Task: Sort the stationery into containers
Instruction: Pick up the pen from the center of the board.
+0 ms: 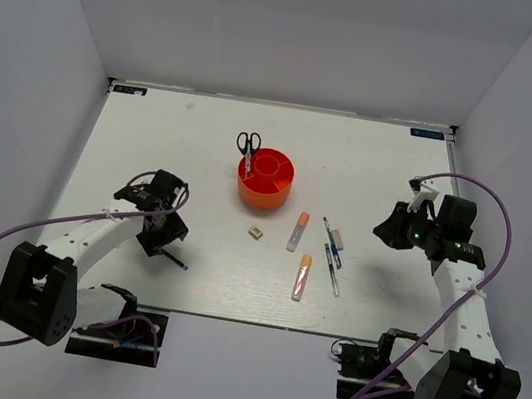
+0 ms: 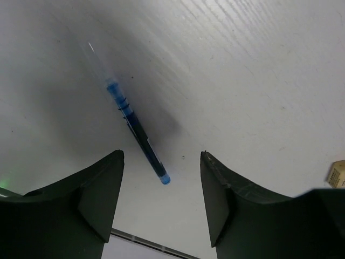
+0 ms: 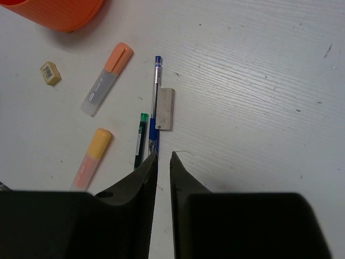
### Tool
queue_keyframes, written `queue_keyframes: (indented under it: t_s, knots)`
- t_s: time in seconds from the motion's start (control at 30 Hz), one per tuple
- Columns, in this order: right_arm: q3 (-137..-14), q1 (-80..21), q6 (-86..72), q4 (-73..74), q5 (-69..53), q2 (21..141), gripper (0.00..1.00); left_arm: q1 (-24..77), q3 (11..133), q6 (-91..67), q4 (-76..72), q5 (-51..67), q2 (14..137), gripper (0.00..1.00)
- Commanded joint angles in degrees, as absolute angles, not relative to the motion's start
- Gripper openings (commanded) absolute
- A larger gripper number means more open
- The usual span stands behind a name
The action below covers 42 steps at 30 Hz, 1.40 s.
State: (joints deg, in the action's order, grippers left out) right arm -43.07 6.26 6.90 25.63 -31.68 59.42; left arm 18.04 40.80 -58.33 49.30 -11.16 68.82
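- Left end effector (image 2: 161, 156) hovers wide open and empty over a blue pen (image 2: 129, 116) lying slanted on the surface (image 2: 259, 65). Closing off-centre could roll the pen away.
- Right end effector (image 3: 163, 156), nearly closed and empty, sits to the right of a second blue pen (image 3: 156, 81) that touches the eraser (image 3: 166, 108), with the green pen (image 3: 141, 135) just beside. One pinch might drag all three.
- Organiser (image 1: 261, 197) stands at 10 o'clock of them.
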Motion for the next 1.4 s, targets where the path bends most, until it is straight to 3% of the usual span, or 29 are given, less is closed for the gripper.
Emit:
queue_keyframes:
  t_s: [0.0, 0.6, 0.7, 0.77, 0.97, 1.17, 1.37]
  knots:
    - [-44.1, 6.2, 7.6, 25.4, -32.3, 59.1, 0.18, 15.8, 39.5, -64.7, 48.6, -8.1, 68.4, 0.69]
    - [-44.2, 6.3, 7.9, 25.4, -32.4, 58.8, 0.18, 7.4, 37.4, -63.5, 43.0, -7.6, 78.5, 0.59]
    - [-44.2, 6.3, 7.8, 25.4, -32.3, 58.7, 0.18, 6.9, 37.8, -63.3, 42.5, -7.7, 80.8, 0.48]
    - [-44.2, 6.3, 7.7, 25.3, -32.3, 58.8, 0.18, 6.8, 37.8, -62.9, 42.3, -7.6, 82.0, 0.32]
    - [-44.2, 6.3, 7.7, 25.2, -32.2, 58.7, 0.18, 6.9, 38.0, -61.4, 42.1, -6.9, 81.7, 0.02]
    - [-44.2, 6.3, 7.7, 25.1, -32.6, 58.6, 0.18, 12.9, 45.9, -52.5, 42.5, -8.3, 75.7, 0.0]
    - [-44.2, 6.4, 7.6, 25.1, -32.6, 58.4, 0.18, 28.2, 60.9, -41.6, 42.2, -22.8, 75.6, 0.0]
